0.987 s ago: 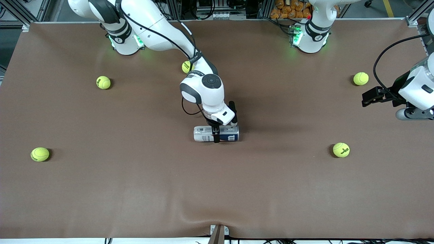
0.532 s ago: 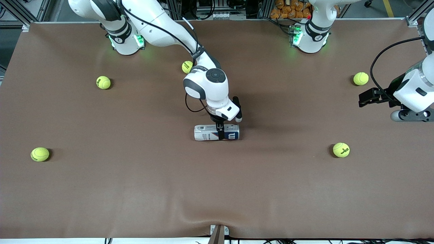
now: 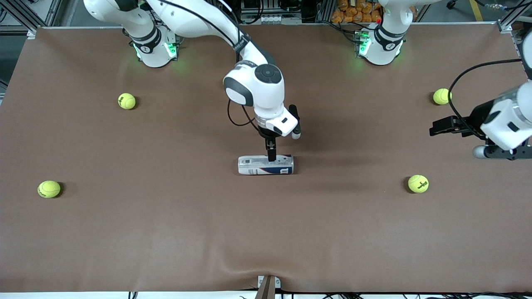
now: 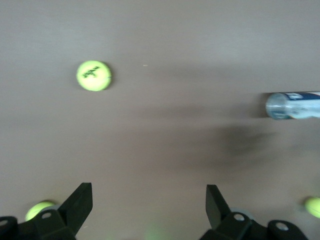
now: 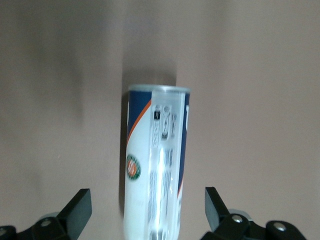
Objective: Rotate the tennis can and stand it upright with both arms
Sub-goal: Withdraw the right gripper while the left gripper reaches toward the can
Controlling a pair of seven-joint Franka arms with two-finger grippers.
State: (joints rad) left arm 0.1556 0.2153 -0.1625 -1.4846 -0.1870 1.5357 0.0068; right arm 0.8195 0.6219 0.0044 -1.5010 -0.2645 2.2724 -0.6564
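White "W" logo on tennis can (image 3: 265, 165) (dark-blue label band)

Tennis can (image 3: 265, 165) lies flat mid-table; bare cloth all round it. Right gripper (image 3: 271, 153) just above can. Nearest ball (image 3: 418, 183) well apart.

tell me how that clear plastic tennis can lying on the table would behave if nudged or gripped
The clear plastic tennis can with the white, blue and red label lies on its side on the flat brown table, so a sideways nudge would probably roll it. Its smooth, glossy wall looks slippery to grip. It appears empty, so likely light and somewhat squeezable.
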